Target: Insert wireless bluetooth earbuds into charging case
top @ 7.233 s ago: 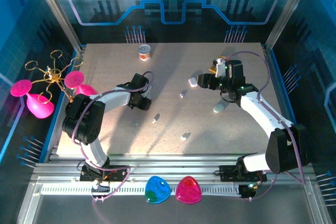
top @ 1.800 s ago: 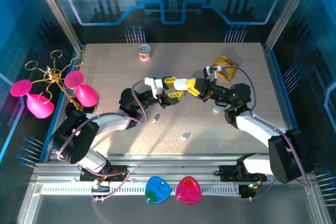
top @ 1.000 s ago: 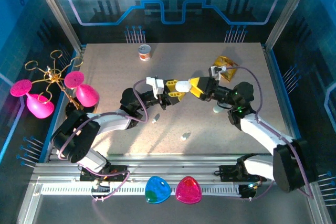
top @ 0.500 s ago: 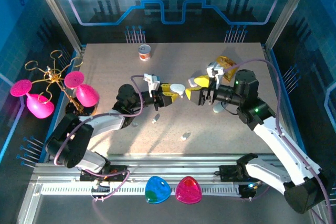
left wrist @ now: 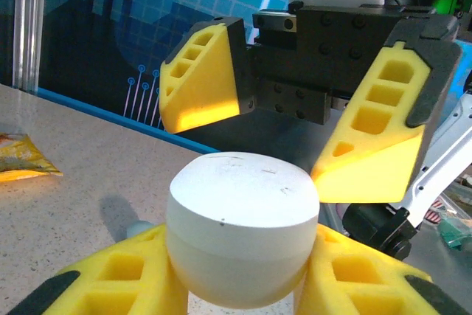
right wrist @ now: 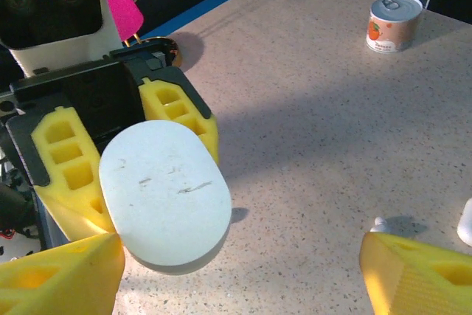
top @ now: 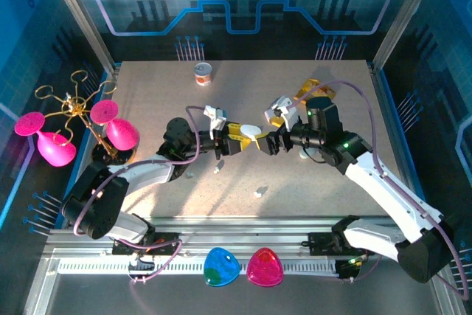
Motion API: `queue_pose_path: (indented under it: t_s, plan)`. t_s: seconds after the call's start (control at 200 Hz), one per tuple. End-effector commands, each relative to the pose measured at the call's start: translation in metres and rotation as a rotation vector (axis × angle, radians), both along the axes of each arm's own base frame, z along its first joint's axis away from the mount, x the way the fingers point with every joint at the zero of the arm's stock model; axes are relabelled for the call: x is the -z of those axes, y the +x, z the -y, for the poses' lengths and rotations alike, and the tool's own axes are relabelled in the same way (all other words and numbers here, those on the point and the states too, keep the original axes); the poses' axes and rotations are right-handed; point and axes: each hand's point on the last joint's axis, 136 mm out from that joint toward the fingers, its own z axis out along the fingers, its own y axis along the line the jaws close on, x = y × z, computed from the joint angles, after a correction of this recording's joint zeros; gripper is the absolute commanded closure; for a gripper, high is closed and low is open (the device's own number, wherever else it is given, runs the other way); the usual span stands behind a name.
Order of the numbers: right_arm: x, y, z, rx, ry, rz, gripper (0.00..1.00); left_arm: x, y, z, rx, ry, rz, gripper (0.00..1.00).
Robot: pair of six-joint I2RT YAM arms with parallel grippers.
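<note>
A white rounded charging case [top: 251, 132] hangs above the table's middle with its lid closed, and my left gripper [top: 240, 138] is shut on it. In the left wrist view the case [left wrist: 242, 232] sits between my yellow fingers [left wrist: 129, 274]. My right gripper [top: 272, 132] faces it from the right, open, its pads off the case. The right wrist view has the case [right wrist: 164, 193] ahead of my spread fingertips [right wrist: 63, 278]. Tiny white earbuds lie on the table: one [top: 217, 169] below the left gripper, one [top: 258, 192] nearer the front, one [right wrist: 379, 223] by my right finger.
A second pale case [top: 308, 155] lies under the right arm. A small can [top: 203, 73] stands at the back, and a yellow snack packet [top: 310, 88] lies at the back right. A gold rack [top: 72, 105] and pink glasses [top: 122, 134] stand at the left edge.
A second ago both grippers were on the case. My right gripper has let go, opened wide and drawn back to the right; the left still holds the case.
</note>
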Motion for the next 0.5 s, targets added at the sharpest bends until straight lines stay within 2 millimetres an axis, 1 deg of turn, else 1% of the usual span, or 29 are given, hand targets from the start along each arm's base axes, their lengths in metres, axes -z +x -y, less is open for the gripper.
queue_pose_path:
  t_s: [0.0,0.12,0.175,0.34,0.495]
  plan:
    - [-0.007,0.007,0.001,0.028,-0.03,0.034,0.18,-0.015,-0.011,-0.001,0.048,-0.022,0.018,0.74]
    - [-0.006,0.017,0.007,0.094,-0.04,0.034,0.19,-0.016,-0.017,0.001,0.076,-0.024,0.031,0.74]
    - [-0.007,0.022,0.01,0.118,-0.039,0.028,0.19,-0.014,-0.019,0.0,0.084,-0.018,0.04,0.75]
    - [-0.01,0.025,0.007,0.12,-0.005,0.013,0.19,-0.008,-0.022,0.001,0.095,-0.009,0.062,0.75]
    - [-0.012,0.029,0.01,0.14,0.003,0.014,0.19,-0.007,-0.023,0.001,0.099,-0.01,0.077,0.75]
